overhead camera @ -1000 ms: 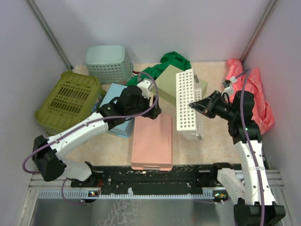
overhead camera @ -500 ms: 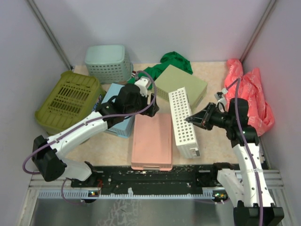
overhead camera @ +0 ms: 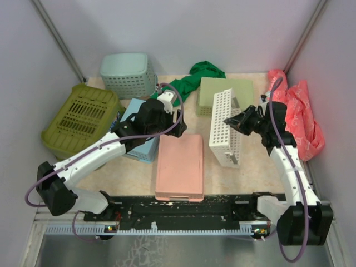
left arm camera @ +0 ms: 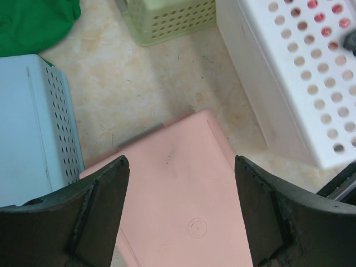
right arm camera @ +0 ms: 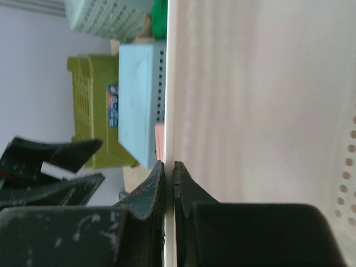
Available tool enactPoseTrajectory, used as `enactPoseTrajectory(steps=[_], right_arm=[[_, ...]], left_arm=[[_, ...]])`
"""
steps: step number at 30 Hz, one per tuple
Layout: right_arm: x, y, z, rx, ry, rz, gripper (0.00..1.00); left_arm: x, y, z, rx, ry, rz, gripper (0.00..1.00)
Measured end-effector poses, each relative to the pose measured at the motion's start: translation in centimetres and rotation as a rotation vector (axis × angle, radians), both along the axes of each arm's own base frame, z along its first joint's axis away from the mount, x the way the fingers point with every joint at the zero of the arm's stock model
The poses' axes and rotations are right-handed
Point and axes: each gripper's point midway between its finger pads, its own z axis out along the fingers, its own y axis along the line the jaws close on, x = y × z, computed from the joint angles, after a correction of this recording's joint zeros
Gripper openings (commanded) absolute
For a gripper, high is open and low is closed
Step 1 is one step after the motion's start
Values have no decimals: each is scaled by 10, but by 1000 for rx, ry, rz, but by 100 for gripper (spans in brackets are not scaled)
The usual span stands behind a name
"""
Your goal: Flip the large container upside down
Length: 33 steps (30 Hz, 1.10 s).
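An olive-green slotted basket rests at the table's left side with a slotted face turned up; neither gripper touches it. It also shows far off in the right wrist view (right arm camera: 89, 105). My right gripper (overhead camera: 229, 120) is shut on the thin wall of the large container, a white perforated basket (overhead camera: 225, 130), which stands tipped on its edge right of centre. In the right wrist view the fingers (right arm camera: 150, 183) pinch that white wall (right arm camera: 250, 83). My left gripper (left arm camera: 181, 164) hangs open over the far end of a pink tray (left arm camera: 178, 206), holding nothing.
A light blue basket (overhead camera: 130, 111) lies between the olive basket and the pink tray (overhead camera: 179, 167). A teal grid basket (overhead camera: 128, 73) stands at the back left. Green cloth (overhead camera: 192, 80) and a pale green box (overhead camera: 222, 92) lie at the back, a red bag (overhead camera: 300, 111) at the right.
The right gripper swung the white basket down toward the front, then back up and to the right. The pale green box shifted back and squared up. The left arm barely moved.
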Motion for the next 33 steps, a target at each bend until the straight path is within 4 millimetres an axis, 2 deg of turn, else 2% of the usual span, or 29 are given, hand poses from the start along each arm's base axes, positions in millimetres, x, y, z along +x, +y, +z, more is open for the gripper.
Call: enactPoseTrajectory(steps=[3, 7, 11, 17, 23, 25, 28, 33], right_arm=[[31, -12, -2, -14, -43, -53, 0], [67, -28, -15, -3, -45, -105, 0], [83, -36, -19, 24, -48, -133, 0], [84, -38, 3, 70, -87, -152, 0], [74, -29, 60, 251, -208, -132, 0], [70, -25, 69, 309, -227, -118, 0], [64, -20, 73, 394, -216, -98, 0], [49, -13, 59, 497, -150, -74, 0]], left_arm=[[-2, 2, 3, -7, -6, 3, 82], [-6, 7, 3, -13, -6, 6, 82], [-9, 10, 2, -17, 0, 10, 82], [-10, 11, 0, -14, 9, 12, 82], [-10, 11, 0, -15, 9, 11, 82], [-10, 11, 0, -15, 9, 12, 82], [-10, 11, 0, -14, 8, 12, 82], [-10, 11, 0, -14, 9, 12, 82]])
